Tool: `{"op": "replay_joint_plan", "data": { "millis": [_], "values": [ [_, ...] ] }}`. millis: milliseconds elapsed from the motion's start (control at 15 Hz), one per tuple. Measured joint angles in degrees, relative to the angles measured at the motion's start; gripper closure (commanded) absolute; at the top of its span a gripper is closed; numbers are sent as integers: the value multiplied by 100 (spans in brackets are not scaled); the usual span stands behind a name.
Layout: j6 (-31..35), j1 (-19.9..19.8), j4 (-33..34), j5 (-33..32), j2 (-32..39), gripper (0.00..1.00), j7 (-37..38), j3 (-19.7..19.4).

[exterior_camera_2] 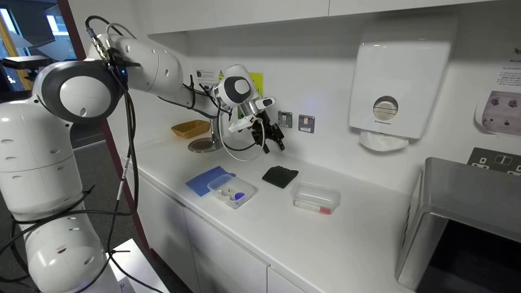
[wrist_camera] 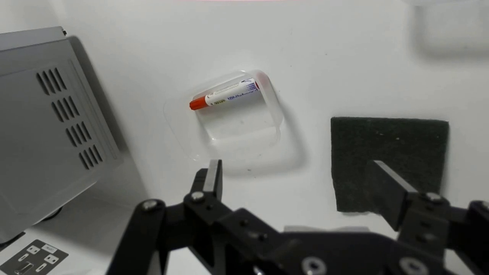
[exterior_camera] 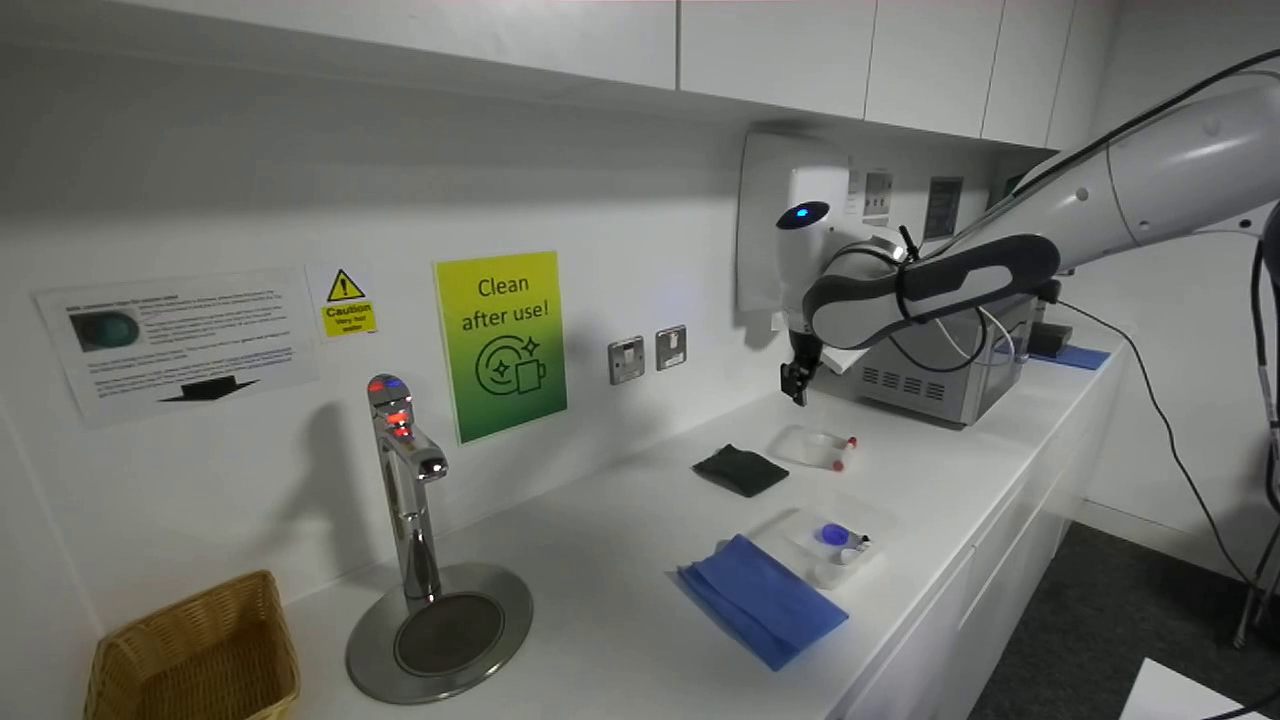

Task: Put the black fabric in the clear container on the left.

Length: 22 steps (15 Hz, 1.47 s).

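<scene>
Clear plastic tub (exterior_camera_2: 243,187): round blue piece (exterior_camera_2: 239,195), white bits (exterior_camera_2: 220,191) | second clear plastic tub (wrist_camera: 244,126): red-capped white marker (wrist_camera: 233,93) | roughly square black fabric (wrist_camera: 389,147): thin, on white surface (exterior_camera_2: 358,232) near both tubs | your fingers (wrist_camera: 389,198): spread apart

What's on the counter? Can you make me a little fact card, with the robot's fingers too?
Fingers: open, holding nothing, above the white counter
Clear tub: beside the folded blue cloth, with small things inside, one of them blue
Other tub: clear too, with a red-capped marker inside
Black cloth: lying on the counter, outside both tubs
Also there: a tap and a basket
Job: black cloth not in a tub yet
</scene>
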Motion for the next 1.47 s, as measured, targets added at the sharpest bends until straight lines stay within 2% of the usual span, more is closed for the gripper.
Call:
{"op": "replay_joint_plan", "data": {
  "millis": [867,1200,1467],
  "values": [
    [-1,0,6,12,14,0,0,0],
    [4,53,50,12,370,0,8,2],
    [3,192,342,-9,807,0,20,0]
  ]
}}
